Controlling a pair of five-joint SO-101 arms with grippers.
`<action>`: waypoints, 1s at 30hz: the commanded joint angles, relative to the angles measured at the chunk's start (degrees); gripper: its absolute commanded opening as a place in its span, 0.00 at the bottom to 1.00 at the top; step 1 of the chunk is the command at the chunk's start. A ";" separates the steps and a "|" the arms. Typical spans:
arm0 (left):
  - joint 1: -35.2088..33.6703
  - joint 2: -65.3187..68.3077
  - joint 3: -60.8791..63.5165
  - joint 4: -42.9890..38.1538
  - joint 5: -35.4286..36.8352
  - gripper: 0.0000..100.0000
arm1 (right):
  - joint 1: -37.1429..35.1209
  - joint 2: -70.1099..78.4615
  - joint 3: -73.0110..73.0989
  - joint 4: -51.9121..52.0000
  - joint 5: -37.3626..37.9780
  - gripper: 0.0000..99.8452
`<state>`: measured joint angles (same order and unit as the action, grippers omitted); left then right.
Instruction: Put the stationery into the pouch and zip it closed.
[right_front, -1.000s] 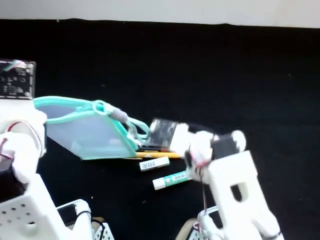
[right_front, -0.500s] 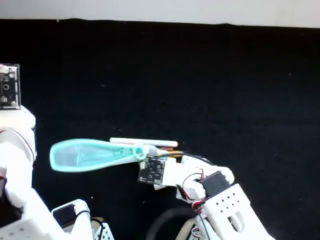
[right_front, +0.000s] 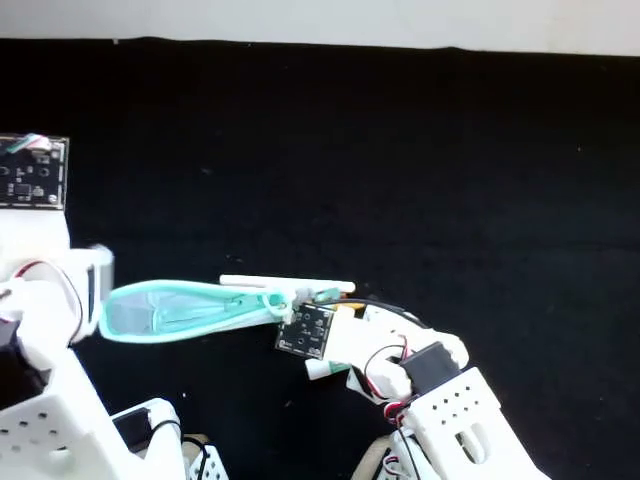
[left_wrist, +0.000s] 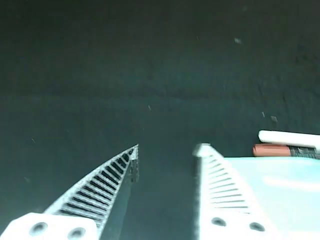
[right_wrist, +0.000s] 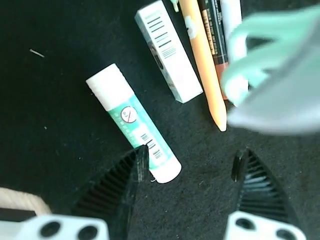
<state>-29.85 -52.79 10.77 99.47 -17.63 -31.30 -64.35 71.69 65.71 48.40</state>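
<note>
The teal pouch (right_front: 180, 308) stands edge-on at the table's left front, its mouth facing up. A white pen (right_front: 285, 285) lies just behind it. My right gripper (right_wrist: 192, 155) is open above the black cloth, one finger by the foot of a green-and-white glue stick (right_wrist: 132, 122). Beyond it lie a white barcoded eraser box (right_wrist: 167, 50), an orange pencil (right_wrist: 202, 55) and a dark pen (right_wrist: 215, 35). The pouch's teal loop (right_wrist: 280, 65) hangs blurred close to the camera. My left gripper (left_wrist: 167, 150) is open, one finger against the pouch (left_wrist: 280, 185).
The table is covered in black cloth (right_front: 450, 180), bare across the back and right. The left arm (right_front: 40, 300) fills the front left corner. A white pen (left_wrist: 290, 137) and a brownish pen (left_wrist: 285, 150) lie past the pouch's far edge.
The pouch went from lying with its face showing to edge-on and nearer the front. The right arm swung left and lower over the stationery. The left arm shifted slightly.
</note>
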 joint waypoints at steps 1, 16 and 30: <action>-0.48 -0.75 -3.74 1.67 -0.18 0.25 | -0.31 -0.66 -0.40 -0.75 -0.62 0.27; -0.22 -0.84 -18.24 1.85 -0.53 0.26 | -2.95 -0.57 -0.48 -1.71 -2.37 0.27; 1.10 -7.96 -17.71 1.85 -2.11 0.26 | -2.86 -0.48 -1.01 -5.49 -7.91 0.27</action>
<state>-29.58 -59.03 -6.37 100.97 -19.38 -33.67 -64.35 71.69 61.14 41.10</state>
